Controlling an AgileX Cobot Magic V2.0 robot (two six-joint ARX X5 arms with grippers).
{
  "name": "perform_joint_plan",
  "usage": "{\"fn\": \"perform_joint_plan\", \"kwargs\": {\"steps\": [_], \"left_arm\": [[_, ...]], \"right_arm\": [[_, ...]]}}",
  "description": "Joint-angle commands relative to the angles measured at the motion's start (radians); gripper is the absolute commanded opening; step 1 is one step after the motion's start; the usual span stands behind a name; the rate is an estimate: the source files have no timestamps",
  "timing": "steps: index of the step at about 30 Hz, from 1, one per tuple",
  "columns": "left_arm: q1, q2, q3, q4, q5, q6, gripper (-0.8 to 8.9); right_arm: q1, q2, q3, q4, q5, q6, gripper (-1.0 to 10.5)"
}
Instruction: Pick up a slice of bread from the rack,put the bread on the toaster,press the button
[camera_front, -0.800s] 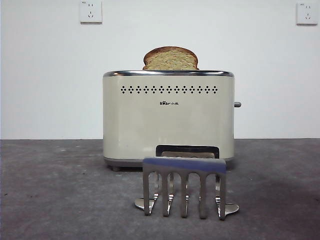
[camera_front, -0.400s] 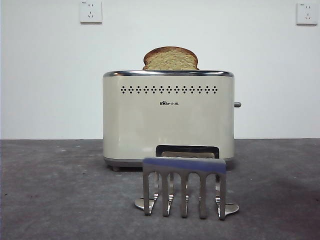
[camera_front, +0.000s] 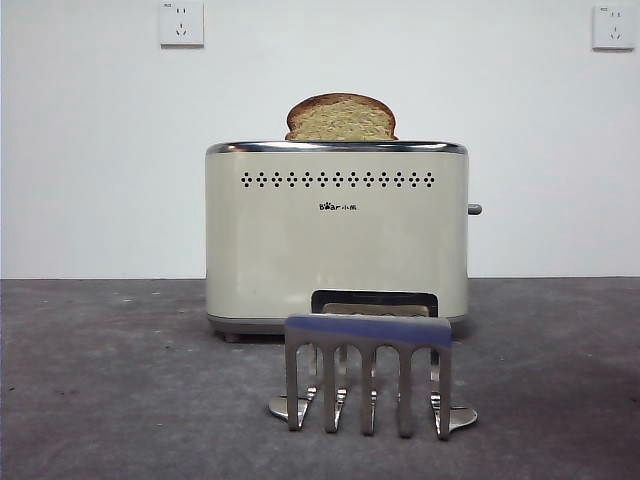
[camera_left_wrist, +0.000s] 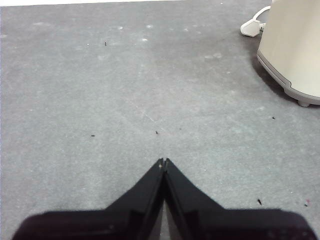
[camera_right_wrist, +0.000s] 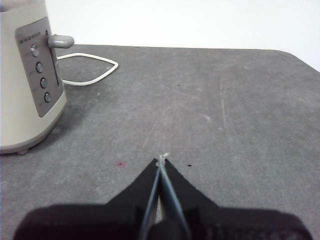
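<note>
The slice of bread (camera_front: 341, 118) stands upright in the top slot of the cream toaster (camera_front: 337, 240), its domed top sticking out. The steel rack (camera_front: 368, 372) stands in front of the toaster and holds no bread. The button (camera_front: 475, 209) juts from the toaster's narrow end; in the right wrist view the button (camera_right_wrist: 61, 41) sits high on the toaster (camera_right_wrist: 27, 85). My left gripper (camera_left_wrist: 164, 161) is shut and empty over bare table, a corner of the toaster (camera_left_wrist: 292, 47) off to one side. My right gripper (camera_right_wrist: 161, 160) is shut and empty, well away from the button.
A grey panel with round knobs (camera_right_wrist: 41, 70) is on the toaster's end. A white power cord (camera_right_wrist: 92, 70) trails behind it, its plug (camera_left_wrist: 251, 26) showing in the left wrist view. Two wall sockets (camera_front: 181, 22) hang above. The grey table (camera_front: 120, 380) spreads on both sides.
</note>
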Motion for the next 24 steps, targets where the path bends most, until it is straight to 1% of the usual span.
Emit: {"fn": "perform_joint_plan", "kwargs": {"steps": [1,8,24], "left_arm": [[-0.002,0.000,-0.010,0.007,0.000,-0.009,-0.04],[-0.002,0.000,-0.010,0.007,0.000,-0.009,-0.04],[-0.002,0.000,-0.010,0.007,0.000,-0.009,-0.04]], "right_arm": [[0.000,-0.003,-0.008,-0.001,0.002,0.010,0.0],[0.000,-0.003,-0.008,-0.001,-0.012,0.013,0.0],[0.000,-0.001,-0.007,0.000,-0.007,0.017,0.0]]}}
